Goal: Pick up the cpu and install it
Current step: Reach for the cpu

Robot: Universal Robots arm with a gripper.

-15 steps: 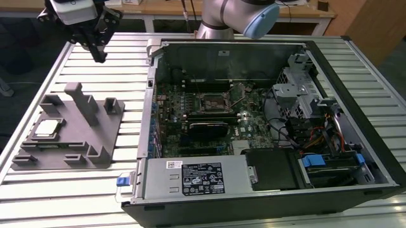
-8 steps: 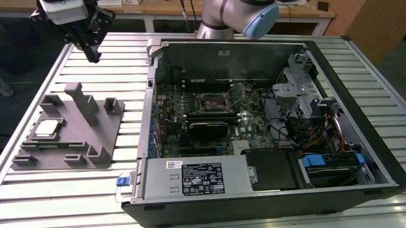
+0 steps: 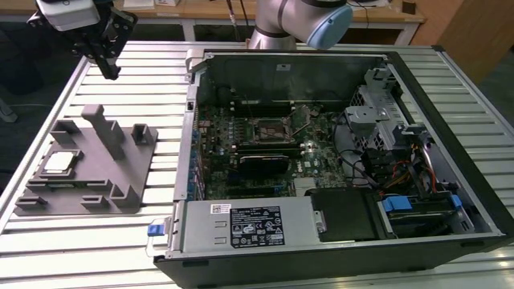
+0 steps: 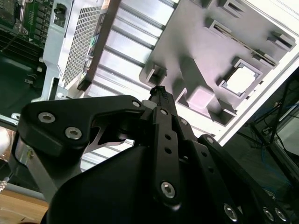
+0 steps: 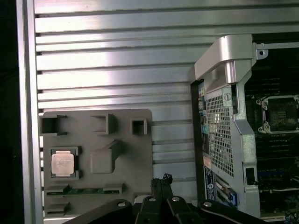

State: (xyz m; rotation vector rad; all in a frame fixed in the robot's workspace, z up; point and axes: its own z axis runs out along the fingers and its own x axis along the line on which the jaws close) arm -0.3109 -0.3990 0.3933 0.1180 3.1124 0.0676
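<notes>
The cpu (image 3: 60, 162), a small silver square, lies flat in a recess of the grey moulded tray (image 3: 108, 180) at the exterior view's left. It also appears in both wrist views, as the cpu (image 5: 63, 164) and the cpu (image 4: 240, 79). My gripper (image 3: 111, 73) hangs high above the slatted table, beyond the tray's far end and well apart from the cpu. Its black fingers (image 5: 162, 181) are pressed together with nothing between them. The dark socket frame (image 3: 269, 128) sits bare on the motherboard inside the open computer case.
The open computer case (image 3: 321, 66) fills the middle and the exterior view's right, with drive cages, cables and a power supply (image 3: 249, 226). Upright posts (image 3: 100, 123) rise from the tray. The case's metal rear corner (image 5: 224, 60) stands between tray and socket.
</notes>
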